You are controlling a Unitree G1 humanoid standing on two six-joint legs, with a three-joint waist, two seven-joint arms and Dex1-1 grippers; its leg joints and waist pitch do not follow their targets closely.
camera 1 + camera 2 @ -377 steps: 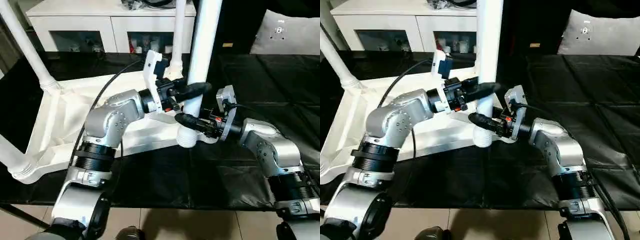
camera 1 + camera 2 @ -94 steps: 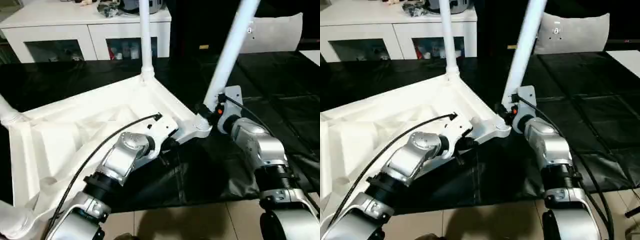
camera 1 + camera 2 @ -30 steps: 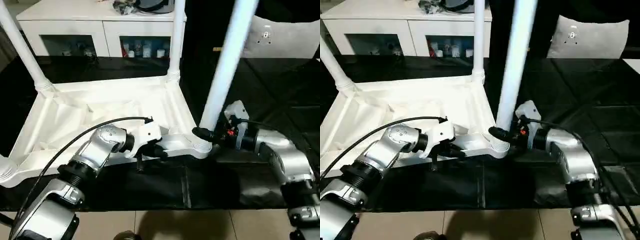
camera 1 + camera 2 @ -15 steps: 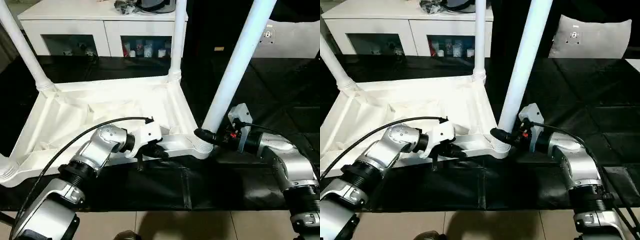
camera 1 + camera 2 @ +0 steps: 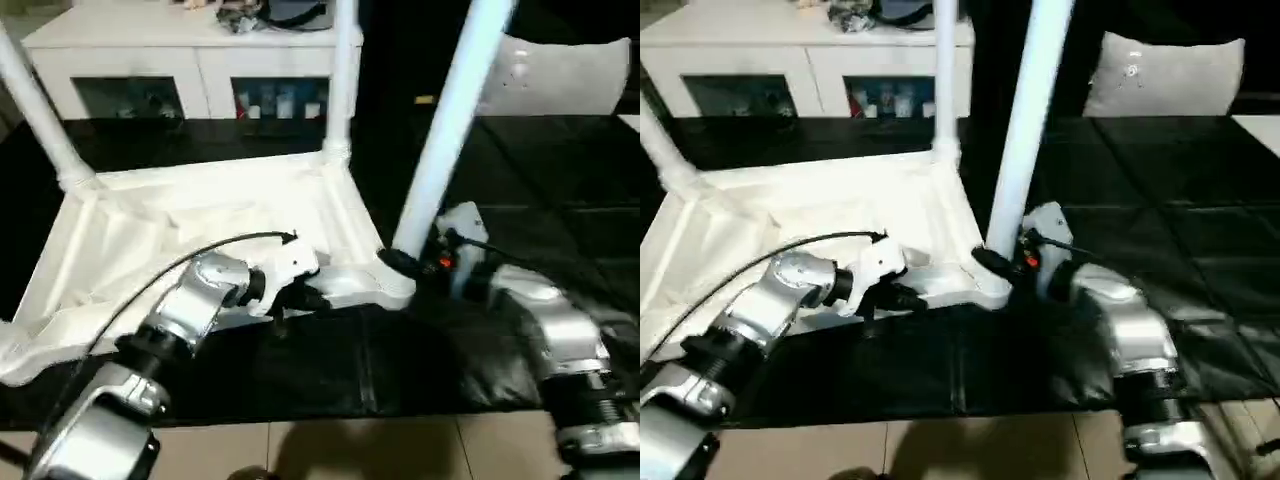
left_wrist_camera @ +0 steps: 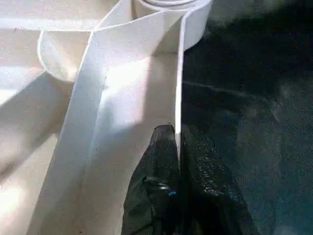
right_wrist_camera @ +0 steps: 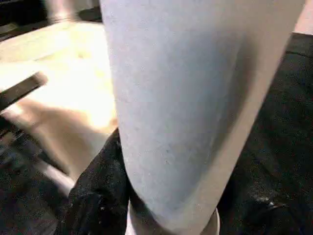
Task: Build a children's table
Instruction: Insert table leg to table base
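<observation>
The children's table (image 5: 200,230) lies upside down on the black-covered work table (image 5: 570,200), its ribbed underside facing up. Two legs (image 5: 343,80) (image 5: 40,115) stand in the far corner sockets. A third leg (image 5: 445,130) rises from the near right socket (image 5: 395,287), leaning a little to the right. My right gripper (image 5: 398,262) is shut around this leg's base; the leg (image 7: 186,98) stands between its black fingers (image 7: 93,196). My left gripper (image 5: 308,297) is shut on the table's thin near rim (image 6: 180,98), just left of that socket (image 6: 171,14).
A white cabinet (image 5: 200,50) with cluttered glass shelves stands behind the work table. A grey panel (image 5: 570,75) leans at the back right. A black cable (image 5: 180,265) arcs over my left forearm. The tiled floor (image 5: 350,450) lies past the near edge.
The camera has shifted and the picture has moved slightly left. The gripped leg stands somewhat more upright than half a second ago. Both grips are unchanged.
</observation>
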